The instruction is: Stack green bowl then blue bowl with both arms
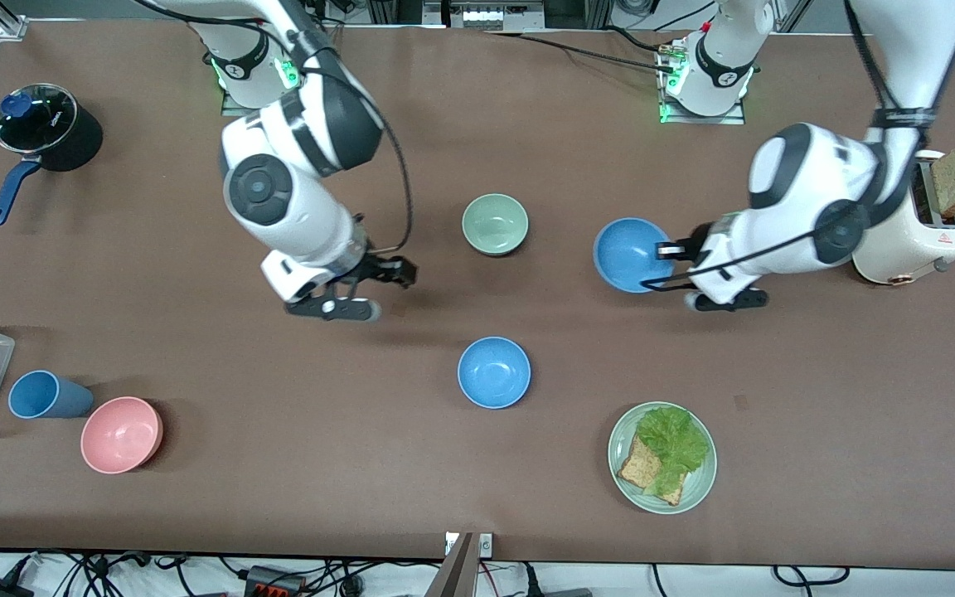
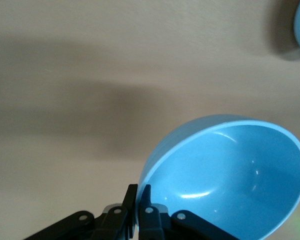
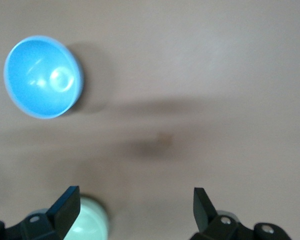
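Plate [image 1: 620, 461]: one pale-green plate with toast and lettuce, nearest to the front camera, not part of the task.
Green bowl [image 1: 495, 223]: one, upright on the table, near the middle, free of both grippers.
Blue bowl [image 1: 632, 254]: tilted and lifted, pinched at its rim by the left gripper [image 1: 666, 250], beside the green bowl toward the left arm's end.
Second blue bowl [image 1: 494, 372]: on the table, nearer to the front camera than the green bowl; so two blue bowls in total.
Right gripper [image 1: 378, 290]: fingers wide apart, holding nothing, over bare table beside the green bowl.
Step in hand, my judgement: carry the blue bowl over the green bowl.
How to do well: level the bowl, center it above the green rim, lower it slowly, release only when it sits inside.
Other things: one pink bowl [image 1: 121, 434], one blue cup [image 1: 45, 395], one pot [image 1: 46, 128], one toaster [image 1: 925, 236].
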